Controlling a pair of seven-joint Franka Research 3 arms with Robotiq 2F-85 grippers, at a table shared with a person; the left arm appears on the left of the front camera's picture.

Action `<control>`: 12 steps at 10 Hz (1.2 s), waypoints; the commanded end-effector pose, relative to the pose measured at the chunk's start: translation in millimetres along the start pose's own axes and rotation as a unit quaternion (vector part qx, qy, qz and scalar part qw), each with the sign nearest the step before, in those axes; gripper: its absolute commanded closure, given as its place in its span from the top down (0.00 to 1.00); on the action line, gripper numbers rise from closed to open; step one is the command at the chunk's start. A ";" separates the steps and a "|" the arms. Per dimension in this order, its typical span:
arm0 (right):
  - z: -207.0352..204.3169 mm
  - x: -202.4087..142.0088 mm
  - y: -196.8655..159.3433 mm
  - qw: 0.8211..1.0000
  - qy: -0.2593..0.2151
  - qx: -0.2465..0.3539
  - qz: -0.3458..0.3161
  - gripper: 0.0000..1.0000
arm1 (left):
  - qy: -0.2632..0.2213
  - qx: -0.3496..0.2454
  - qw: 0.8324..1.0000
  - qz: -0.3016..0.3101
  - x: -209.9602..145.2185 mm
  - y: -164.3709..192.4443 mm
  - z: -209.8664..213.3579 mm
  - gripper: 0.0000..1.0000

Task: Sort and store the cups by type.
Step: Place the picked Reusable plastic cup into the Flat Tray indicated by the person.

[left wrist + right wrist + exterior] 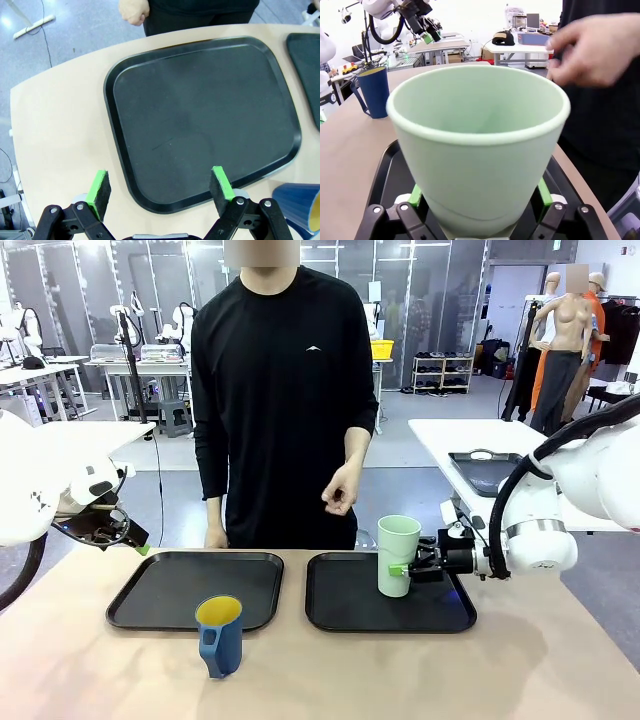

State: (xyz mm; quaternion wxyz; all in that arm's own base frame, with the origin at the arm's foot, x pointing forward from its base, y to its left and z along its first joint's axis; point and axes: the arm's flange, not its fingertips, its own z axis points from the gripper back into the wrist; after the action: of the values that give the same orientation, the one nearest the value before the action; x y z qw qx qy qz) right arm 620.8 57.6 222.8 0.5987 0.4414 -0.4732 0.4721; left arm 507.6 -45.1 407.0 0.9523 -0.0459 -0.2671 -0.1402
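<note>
Right hand [400,570] meets the mint tumbler [398,550], which stands upright on the right tray [340,615]. The left tray [160,590] is bare, and the blue mug [220,635] stands on the desk [420,680] before it: two cups, two trays. From the left wrist, the left hand [160,187] hangs spread wide and empty over the left tray's edge. From the right wrist, green pads [417,195] flank the tumbler's base; whether they grip cannot be told.
</note>
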 end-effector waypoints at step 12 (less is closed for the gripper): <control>46.0 -5.3 12.3 0.999 0.024 -0.001 -0.030 1.00 | -0.001 0.000 1.000 0.000 1.3 0.4 0.7 1.00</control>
State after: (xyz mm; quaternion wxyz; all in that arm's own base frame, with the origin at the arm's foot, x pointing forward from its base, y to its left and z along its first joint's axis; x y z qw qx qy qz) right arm 610.6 18.2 217.4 0.6209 0.4365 -0.4540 0.4668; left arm 507.6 -45.1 407.0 0.9523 -0.0459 -0.2671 -0.1403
